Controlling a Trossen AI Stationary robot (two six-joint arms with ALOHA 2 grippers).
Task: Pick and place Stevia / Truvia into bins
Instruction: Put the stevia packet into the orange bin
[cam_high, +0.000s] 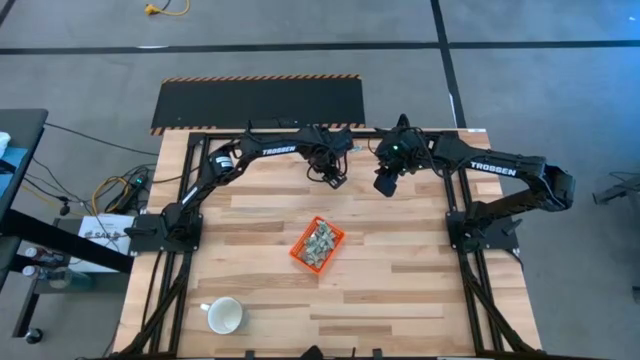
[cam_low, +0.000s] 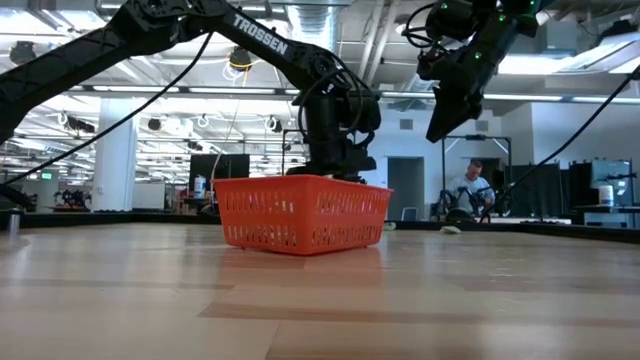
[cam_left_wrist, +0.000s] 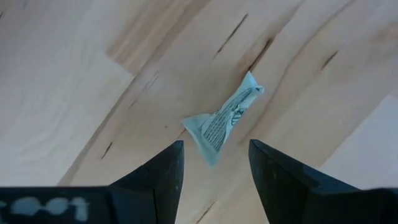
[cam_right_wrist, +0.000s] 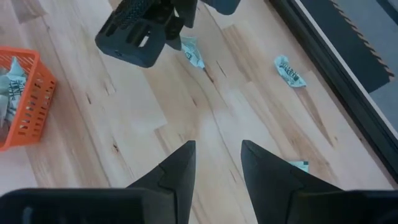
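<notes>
Left wrist view: left gripper (cam_left_wrist: 214, 163) spread above sachet (cam_left_wrist: 222, 119)

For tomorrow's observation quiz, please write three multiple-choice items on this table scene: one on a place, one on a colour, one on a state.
1. Where is the white mug?
A. Inside the bin
B. On the table, apart from the bin
C. Held by the right hand

2. What colour is the bin?
A. Orange
B. Blue
C. Black

3. How is the left hand?
A. Shut on a sachet
B. Open, a sachet just beyond its fingers
C. Inside the mug

Answers: 1 B, the high view shows it standing alone near the table edge. 2 A, high and low views agree. 3 B, the sachet lies on the wood ahead of the fingers.
</notes>
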